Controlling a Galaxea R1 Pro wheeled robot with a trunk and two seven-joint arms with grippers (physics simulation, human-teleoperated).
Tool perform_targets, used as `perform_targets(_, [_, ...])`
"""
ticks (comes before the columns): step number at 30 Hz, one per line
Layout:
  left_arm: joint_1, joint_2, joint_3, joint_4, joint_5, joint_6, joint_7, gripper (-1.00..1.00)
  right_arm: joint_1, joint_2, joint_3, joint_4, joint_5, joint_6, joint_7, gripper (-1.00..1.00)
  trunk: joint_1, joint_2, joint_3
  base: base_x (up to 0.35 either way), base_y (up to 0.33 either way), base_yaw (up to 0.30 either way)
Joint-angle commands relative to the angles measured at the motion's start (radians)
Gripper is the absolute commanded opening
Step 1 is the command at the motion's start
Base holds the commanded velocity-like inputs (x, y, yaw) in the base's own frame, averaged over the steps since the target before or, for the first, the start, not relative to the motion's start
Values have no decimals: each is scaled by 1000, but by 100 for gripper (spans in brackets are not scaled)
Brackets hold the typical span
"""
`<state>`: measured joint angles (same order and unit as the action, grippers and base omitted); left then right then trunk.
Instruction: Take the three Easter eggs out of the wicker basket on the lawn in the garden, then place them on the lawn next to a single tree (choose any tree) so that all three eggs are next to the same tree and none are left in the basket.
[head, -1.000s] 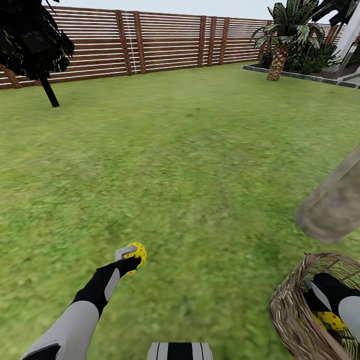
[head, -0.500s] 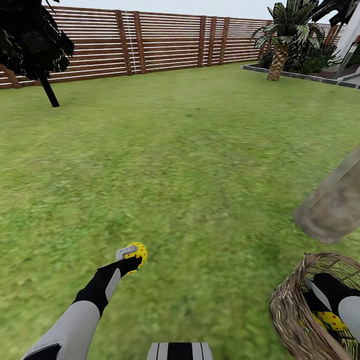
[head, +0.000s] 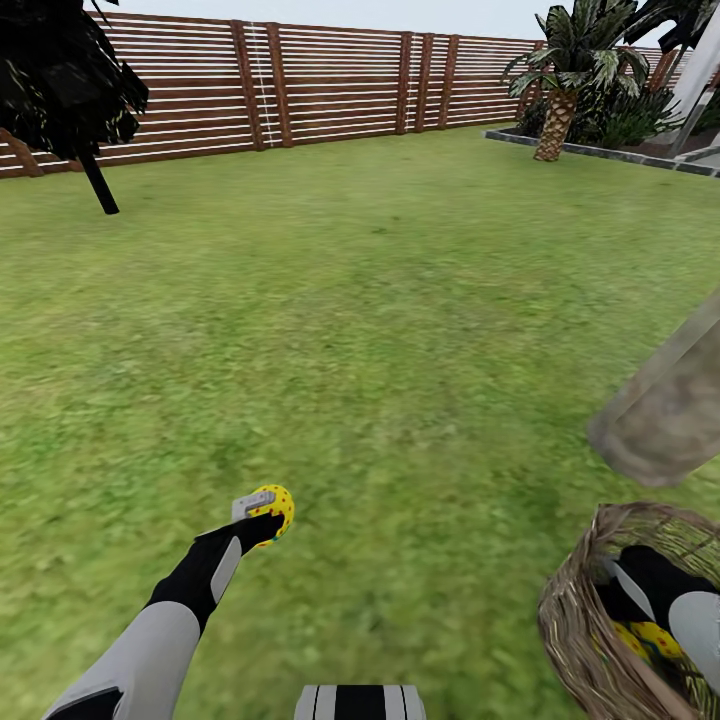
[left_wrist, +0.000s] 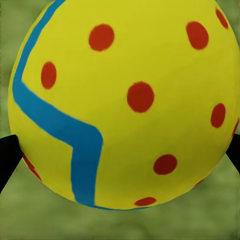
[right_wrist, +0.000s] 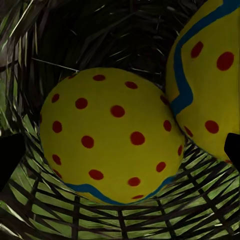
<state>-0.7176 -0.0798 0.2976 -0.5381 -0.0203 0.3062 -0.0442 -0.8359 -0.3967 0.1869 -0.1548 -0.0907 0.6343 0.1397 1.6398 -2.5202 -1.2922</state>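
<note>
Green lawn (head: 380, 300) is backed by a slatted fence (head: 330, 80); the tree (head: 665, 410) is cut off at the right edge. One egg (head: 272, 506) is clamped in the left gripper (head: 262, 515) above the grass. The right gripper is buried in the wicker basket (head: 575, 610), so its state can't be told. Two eggs (right_wrist: 112, 135) are seen inside. Since before, the basket has been tipped slightly.

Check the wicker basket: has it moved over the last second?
Yes. The wicker basket has tipped: its rim now sits higher in the head view, nearer the tree trunk, which is unchanged, with the right arm inside it.
</note>
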Motion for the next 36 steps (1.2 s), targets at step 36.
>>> perform_targets(36, [0, -4, 6, 1, -4, 12, -4, -100, 0, 1, 9, -2, -10, 4, 1, 100, 6, -3, -51, 0, 0, 0])
